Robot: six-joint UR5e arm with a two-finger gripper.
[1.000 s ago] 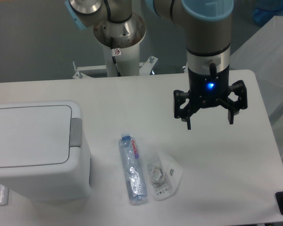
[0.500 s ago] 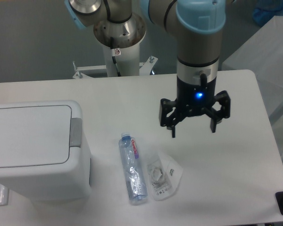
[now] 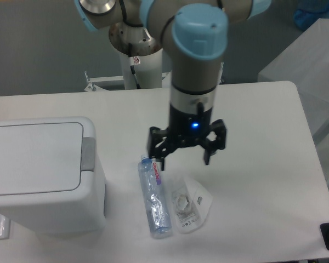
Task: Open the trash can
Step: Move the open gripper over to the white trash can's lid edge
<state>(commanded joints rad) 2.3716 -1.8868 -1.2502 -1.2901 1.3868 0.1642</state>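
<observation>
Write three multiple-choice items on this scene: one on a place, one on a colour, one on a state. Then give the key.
1. Where does the plastic bottle lie?
A. on the lid
B. on the table between the trash can and a clear wrapper
C. in the claw

2. What colour is the tab on the can's rim?
A. grey
B. red
C. blue

3. How is the lid?
A. missing
B. raised
C. shut flat

Key: B, the bottle lies right of the can, wrapper beside it; A, the tab is grey against white plastic; C, the lid sits level while the claw hangs open, apart from it.
</observation>
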